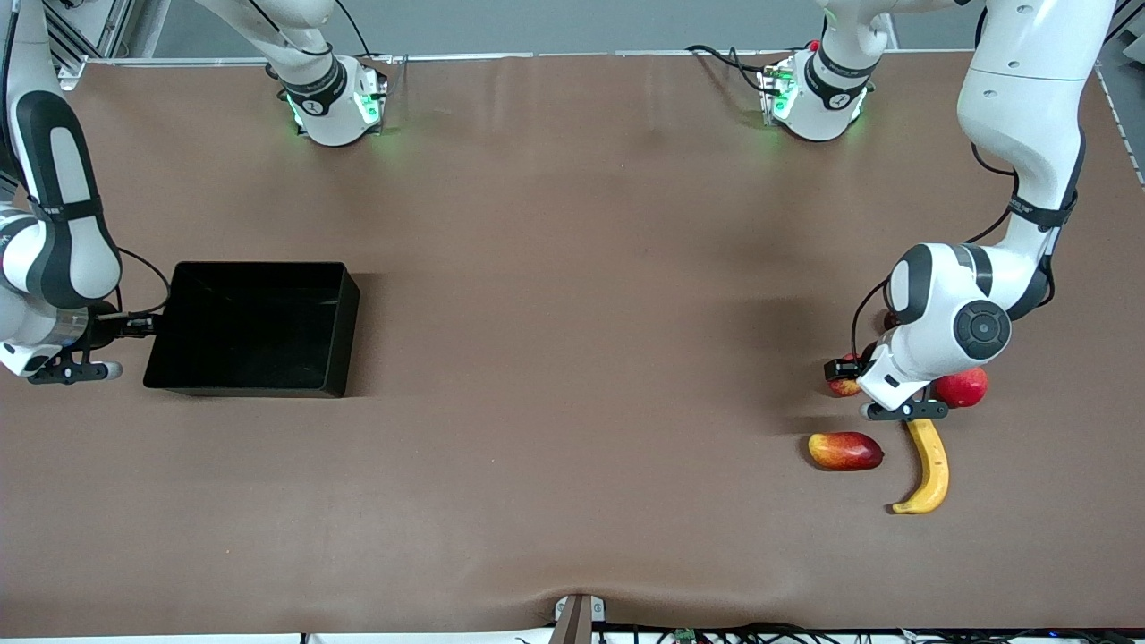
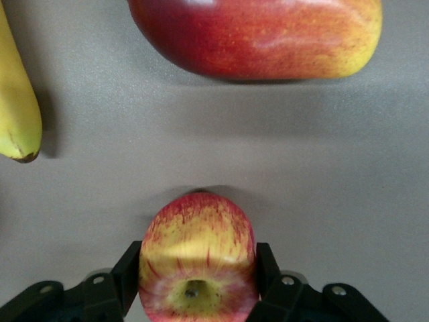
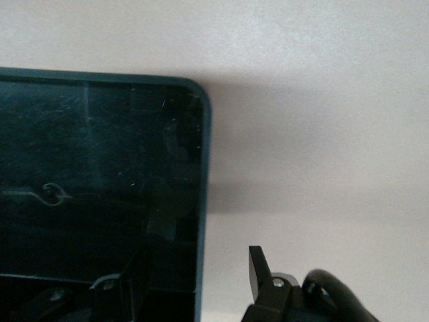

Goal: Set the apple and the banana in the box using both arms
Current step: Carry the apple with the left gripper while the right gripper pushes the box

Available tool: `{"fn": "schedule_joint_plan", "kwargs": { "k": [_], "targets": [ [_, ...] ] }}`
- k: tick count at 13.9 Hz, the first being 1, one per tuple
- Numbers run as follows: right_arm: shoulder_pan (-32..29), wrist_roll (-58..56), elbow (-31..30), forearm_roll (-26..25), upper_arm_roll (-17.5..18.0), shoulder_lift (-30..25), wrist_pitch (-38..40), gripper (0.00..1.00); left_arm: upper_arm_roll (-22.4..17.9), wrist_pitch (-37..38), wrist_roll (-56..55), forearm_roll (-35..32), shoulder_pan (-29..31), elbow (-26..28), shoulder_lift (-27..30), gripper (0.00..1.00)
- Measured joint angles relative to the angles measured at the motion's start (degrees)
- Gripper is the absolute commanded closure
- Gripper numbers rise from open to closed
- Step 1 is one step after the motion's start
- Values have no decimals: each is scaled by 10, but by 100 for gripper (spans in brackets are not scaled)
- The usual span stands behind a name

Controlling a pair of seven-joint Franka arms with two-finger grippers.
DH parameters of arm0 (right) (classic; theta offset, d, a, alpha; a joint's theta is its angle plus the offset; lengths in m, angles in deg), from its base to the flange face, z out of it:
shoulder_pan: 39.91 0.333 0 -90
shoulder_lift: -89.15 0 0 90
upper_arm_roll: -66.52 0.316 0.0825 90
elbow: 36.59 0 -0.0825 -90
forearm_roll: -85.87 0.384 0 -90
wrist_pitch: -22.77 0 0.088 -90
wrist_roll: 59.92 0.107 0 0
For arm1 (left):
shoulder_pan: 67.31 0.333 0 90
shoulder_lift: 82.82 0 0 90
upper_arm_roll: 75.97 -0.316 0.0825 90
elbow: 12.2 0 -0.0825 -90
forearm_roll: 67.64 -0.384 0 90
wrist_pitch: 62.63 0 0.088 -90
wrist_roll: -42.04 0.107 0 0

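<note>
Banana (image 1: 927,465) loose on table; left gripper (image 2: 198,285) pinches apple (image 2: 198,261) for lifting; right gripper (image 3: 194,282), fingers spread astride box (image 3: 204,201) wall, moves in to grip it.

Even overhead light; bench (image 1: 572,358) matte, no glare. Soft shadows beside the box (image 1: 250,329). Box interior glossy with faint reflections. Apple (image 2: 198,261) sharp; nearby fruit edges slightly soft

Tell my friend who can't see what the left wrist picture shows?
The left gripper has its two black fingers on either side of the apple on the brown table. A banana tip and a red-yellow oval fruit lie close by.
</note>
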Motion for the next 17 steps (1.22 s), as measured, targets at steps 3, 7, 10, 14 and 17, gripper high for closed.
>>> {"fn": "schedule_joint_plan", "kwargs": {
  "k": [3, 7, 10, 14, 17],
  "targets": [
    [-12, -3, -6, 4, 1, 20, -14, 100, 0, 2, 0, 0, 0, -2, 1, 100],
    [-9, -3, 2, 8, 14, 19, 23, 100, 0, 32, 0, 0, 0, -23, 33, 100],
    [23, 56, 61, 9, 29, 9, 146, 100, 1, 120, 0, 0, 0, -70, 73, 100],
    [113, 170, 134, 50, 40, -8, 259, 100, 10, 187, 0, 0, -2, -126, 100, 100],
    [188, 233, 136, 78, 43, -12, 261, 100, 18, 238, 0, 0, -4, -169, 104, 100]
  ]
}}
